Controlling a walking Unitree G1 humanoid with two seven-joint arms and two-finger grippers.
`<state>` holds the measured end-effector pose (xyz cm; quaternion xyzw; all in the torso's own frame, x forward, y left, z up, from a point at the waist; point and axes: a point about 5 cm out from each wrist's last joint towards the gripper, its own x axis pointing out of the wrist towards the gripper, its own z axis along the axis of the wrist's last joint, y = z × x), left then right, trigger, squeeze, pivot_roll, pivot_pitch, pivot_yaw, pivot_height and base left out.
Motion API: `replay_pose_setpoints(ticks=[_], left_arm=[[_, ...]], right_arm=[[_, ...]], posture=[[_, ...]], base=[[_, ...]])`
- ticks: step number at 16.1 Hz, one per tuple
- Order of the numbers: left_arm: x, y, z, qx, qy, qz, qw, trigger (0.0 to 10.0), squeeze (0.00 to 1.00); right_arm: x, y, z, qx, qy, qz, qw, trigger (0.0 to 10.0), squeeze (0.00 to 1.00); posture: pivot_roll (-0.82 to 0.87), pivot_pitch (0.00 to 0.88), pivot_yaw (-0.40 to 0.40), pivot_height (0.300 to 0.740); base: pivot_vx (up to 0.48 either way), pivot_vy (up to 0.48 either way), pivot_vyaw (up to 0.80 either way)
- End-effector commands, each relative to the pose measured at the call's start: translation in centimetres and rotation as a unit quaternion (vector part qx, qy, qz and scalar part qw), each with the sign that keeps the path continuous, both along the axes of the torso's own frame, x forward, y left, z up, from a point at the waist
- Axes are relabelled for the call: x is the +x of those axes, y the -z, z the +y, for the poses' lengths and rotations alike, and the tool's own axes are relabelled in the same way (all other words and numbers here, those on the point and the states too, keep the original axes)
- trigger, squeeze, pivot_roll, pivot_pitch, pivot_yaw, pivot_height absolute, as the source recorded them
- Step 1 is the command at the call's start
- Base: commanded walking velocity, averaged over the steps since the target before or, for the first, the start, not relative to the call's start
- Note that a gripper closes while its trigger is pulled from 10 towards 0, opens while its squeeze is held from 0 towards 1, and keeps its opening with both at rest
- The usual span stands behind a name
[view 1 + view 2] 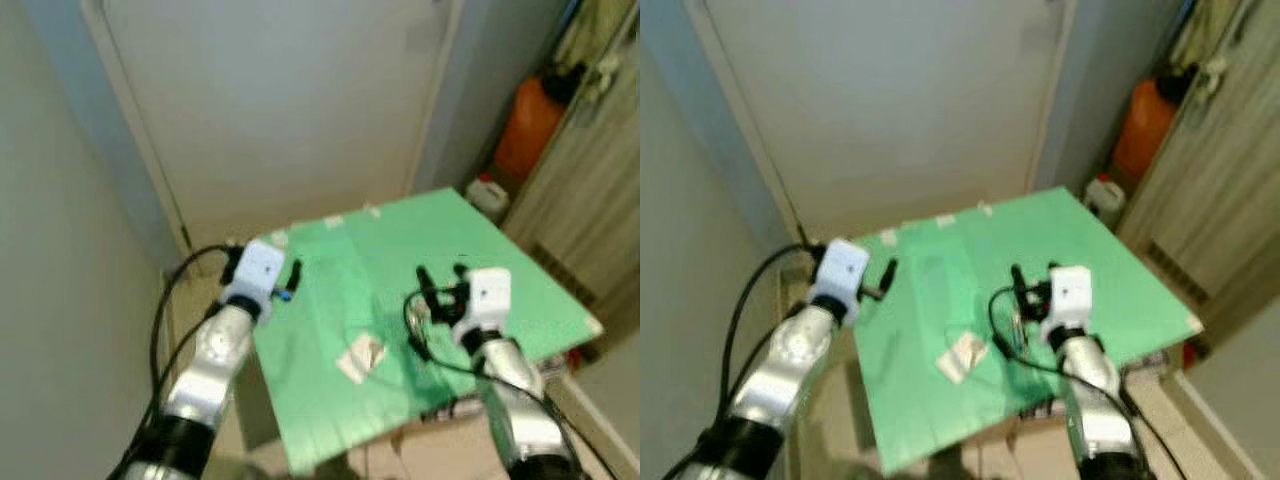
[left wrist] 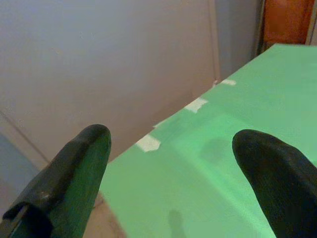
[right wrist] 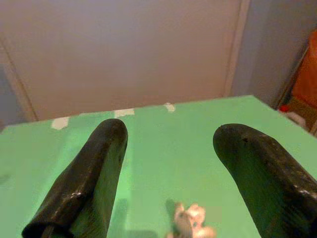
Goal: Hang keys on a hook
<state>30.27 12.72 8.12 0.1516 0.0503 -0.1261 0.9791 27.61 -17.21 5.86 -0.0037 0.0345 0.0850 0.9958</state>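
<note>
I have the right gripper spread wide above the green table, keys lying just below it; I'd drop straight down and pinch the ring. Left gripper hangs released at the table's edge

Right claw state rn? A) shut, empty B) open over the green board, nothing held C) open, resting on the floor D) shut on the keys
B: the right claw has its fingers spread wide above the green board, with a small pale thing lying on the board between them, not gripped.
</note>
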Motion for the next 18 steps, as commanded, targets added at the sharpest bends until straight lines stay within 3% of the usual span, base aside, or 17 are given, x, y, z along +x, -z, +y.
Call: replay_pose_setpoints(ticks=[1,4,9,12,14,18], left_arm=[[0.08,-0.43,-0.49,-0.006,0.004,-0.011,1.0,10.0,0.0],[0.0,-0.64,-1.01,-0.019,0.009,-0.015,1.0,10.0,0.0],[-0.08,-0.54,-0.38,-0.027,-0.033,-0.019,0.999,10.0,0.0],[-0.39,-0.33,-0.88,-0.022,-0.02,-0.016,0.999,10.0,0.0],[-0.6,-0.44,-0.89,-0.044,-0.027,-0.021,0.998,10.0,0.0],[-0.65,-0.16,-0.59,-0.039,-0.05,-0.014,0.998,10.0,0.0]], right_arm=[[0.03,-0.17,-0.48,-0.008,0.005,0.0,1.0,10.0,0.0],[0.17,-0.23,-0.49,-0.012,0.001,0.003,1.0,10.0,0.0],[0.11,-0.21,-0.36,-0.018,-0.014,0.007,1.0,10.0,0.0],[0.28,-0.08,-0.21,-0.02,-0.016,0.012,1.0,10.0,0.0],[0.27,-0.13,-0.11,-0.021,-0.019,0.012,1.0,10.0,0.0],[-0.13,0.11,-0.21,-0.018,-0.02,0.02,0.999,10.0,0.0]], posture=[[-0.05,0.0,0.039,0.74],[-0.04,0.0,0.032,0.74],[-0.04,0.0,0.012,0.74],[-0.03,0.0,0.008,0.74],[-0.03,0.0,0.006,0.74],[-0.04,0.0,-0.001,0.74]], base=[[0.0,0.0,0.0],[0.174,-0.266,0.0],[0.325,-0.346,0.0],[0.096,-0.424,0.0],[0.148,-0.381,0.0],[0.0,0.0,0.4]])
